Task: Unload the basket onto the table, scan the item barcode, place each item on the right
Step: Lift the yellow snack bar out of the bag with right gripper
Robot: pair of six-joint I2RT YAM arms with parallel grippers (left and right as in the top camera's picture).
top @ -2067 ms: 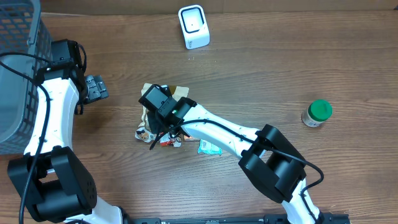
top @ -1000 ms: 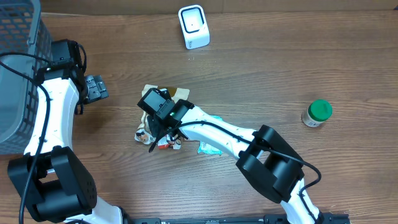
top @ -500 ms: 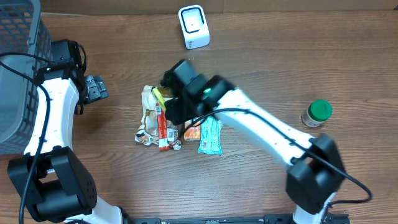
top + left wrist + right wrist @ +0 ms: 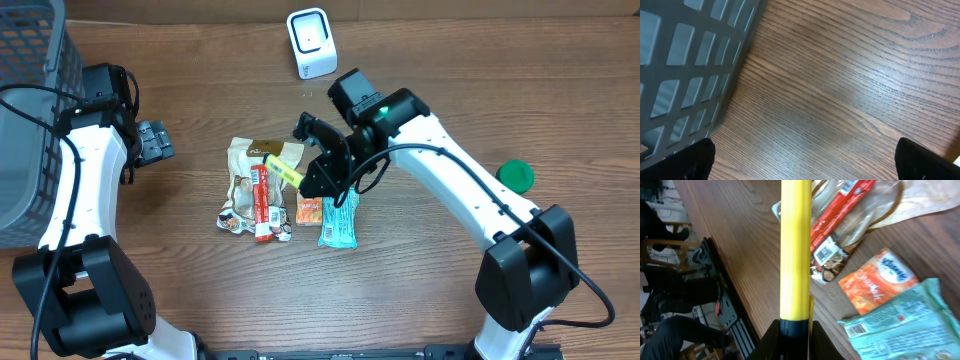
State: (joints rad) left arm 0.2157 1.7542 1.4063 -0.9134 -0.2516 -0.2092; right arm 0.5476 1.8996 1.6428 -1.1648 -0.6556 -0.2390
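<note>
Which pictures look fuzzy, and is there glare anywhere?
Right wrist view: the yellow stick in the fingers sits close to the lens and looks soft, the teal packet behind it slightly blurred. Left wrist view: basket soft, pale sheen on the table. Overhead view: mostly sharp, evenly lit.

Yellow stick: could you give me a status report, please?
Right gripper shut on yellow stick, above snack packets. Left gripper open, empty. Nothing blocks the scanner.

- Grey lattice basket [image 4: 685, 75] noted at upper left, its wall meeting the wooden table [image 4: 850, 90].
- Dark fingertips [image 4: 695, 160] of the left gripper [image 4: 805, 165] glimpsed at both bottom corners, spread wide over bare wood.
</note>
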